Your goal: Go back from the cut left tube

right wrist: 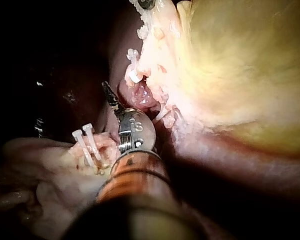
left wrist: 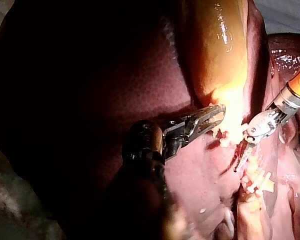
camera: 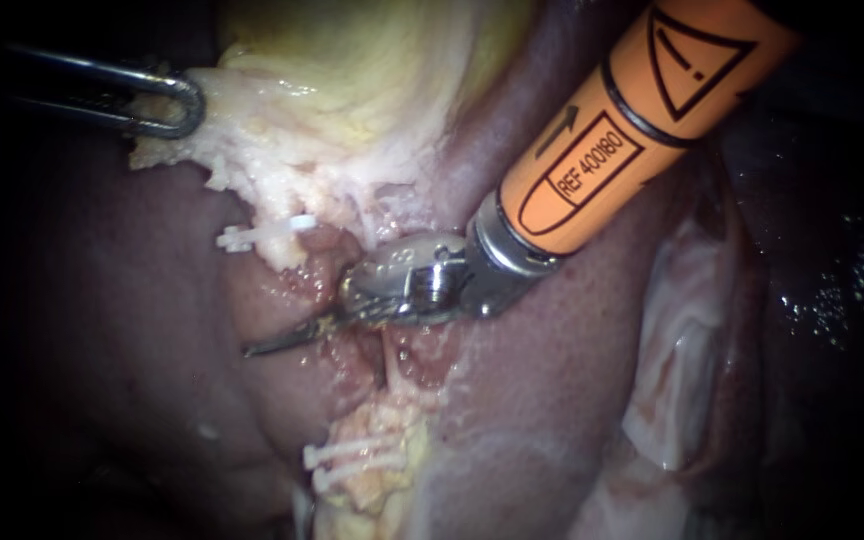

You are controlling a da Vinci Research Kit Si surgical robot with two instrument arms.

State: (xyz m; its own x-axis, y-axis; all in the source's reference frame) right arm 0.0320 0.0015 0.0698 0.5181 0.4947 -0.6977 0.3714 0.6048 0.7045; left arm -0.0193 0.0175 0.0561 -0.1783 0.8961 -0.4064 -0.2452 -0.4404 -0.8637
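Endoscope view: right instrument (camera: pixel 282 343) nearest, its thin pincer closed and empty, tip partly sunk in the gap of the cut tube (camera: pixel 392 420) between white clips (camera: pixel 252 238). Beyond, the half-shadowed left instrument (camera: pixel 177 105) seems clamped on the gallbladder (camera: pixel 352 80) at its pale edge.

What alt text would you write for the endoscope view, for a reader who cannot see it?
My right instrument, orange-shafted, lies with its thin tip between the ends of the cut tube: one white clip above, two white clips below. My left instrument grips pale tissue at upper left; dark liver surrounds.
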